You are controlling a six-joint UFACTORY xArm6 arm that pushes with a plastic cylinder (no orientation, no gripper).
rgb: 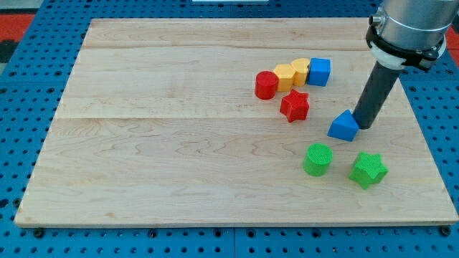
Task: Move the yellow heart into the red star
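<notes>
The yellow heart [300,69] lies near the view's top right, between a yellow hexagon [284,76] and a blue cube [319,72], touching both. The red star [295,106] sits just below this row, a small gap under the hexagon and heart. My tip [363,125] rests on the board at the right, right against the blue triangle [343,127], well right of the red star and below the blue cube.
A red cylinder [266,84] ends the row at its left. A green cylinder [318,158] and a green star [368,169] lie toward the view's bottom right. The wooden board [158,143] has its right edge near the arm.
</notes>
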